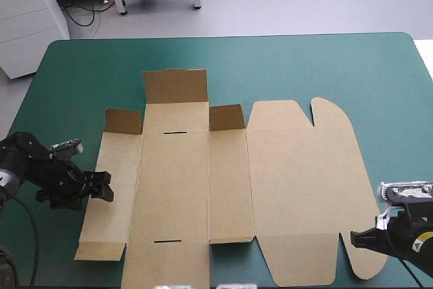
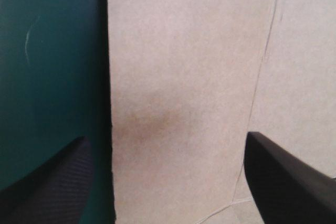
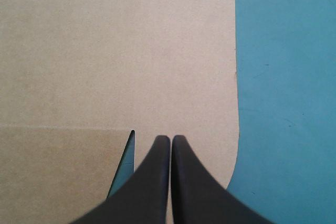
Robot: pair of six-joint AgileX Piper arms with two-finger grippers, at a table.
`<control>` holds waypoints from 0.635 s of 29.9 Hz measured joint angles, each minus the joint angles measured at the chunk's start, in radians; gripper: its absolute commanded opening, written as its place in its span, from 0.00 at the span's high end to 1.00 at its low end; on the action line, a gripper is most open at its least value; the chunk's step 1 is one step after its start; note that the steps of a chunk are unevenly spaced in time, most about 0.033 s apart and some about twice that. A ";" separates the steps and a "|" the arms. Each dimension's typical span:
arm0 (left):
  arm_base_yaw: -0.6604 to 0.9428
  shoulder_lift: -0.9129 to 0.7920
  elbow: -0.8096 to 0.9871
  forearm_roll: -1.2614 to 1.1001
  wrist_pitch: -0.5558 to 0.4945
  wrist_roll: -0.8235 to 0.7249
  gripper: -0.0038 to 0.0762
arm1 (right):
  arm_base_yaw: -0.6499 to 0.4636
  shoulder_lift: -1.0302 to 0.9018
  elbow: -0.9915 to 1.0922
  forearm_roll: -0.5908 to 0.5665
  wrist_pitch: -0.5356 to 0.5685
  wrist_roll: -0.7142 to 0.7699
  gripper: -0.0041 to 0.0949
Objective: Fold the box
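Brown box (image 1: 230, 187), teal-green cover (image 1: 304, 65)

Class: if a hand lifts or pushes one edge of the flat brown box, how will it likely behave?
The box probably hinges at its creases rather than lifting whole; its far flaps already stand up there. Thin and flat, it looks light, so the open left hand at its edge might slide it across the teal-green cover.

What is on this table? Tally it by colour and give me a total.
Brown: 1, the box, lying flat
Black: 2, the left end effector and the right end effector
Teal-green: 1, the table cover
Total: 4
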 measured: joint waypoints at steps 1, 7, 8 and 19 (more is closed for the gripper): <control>0.000 0.004 0.000 0.005 0.000 0.001 0.24 | 0.000 0.000 0.000 0.000 0.000 0.000 0.96; 0.000 0.014 0.023 0.005 -0.002 0.002 0.24 | 0.000 0.000 0.000 0.000 0.000 -0.001 0.96; 0.000 0.016 0.029 0.001 -0.002 0.002 0.24 | 0.000 0.000 0.000 0.000 0.000 -0.004 0.96; 0.002 0.024 0.054 -0.282 -0.005 0.139 0.24 | 0.000 0.000 0.000 0.000 0.000 -0.019 0.96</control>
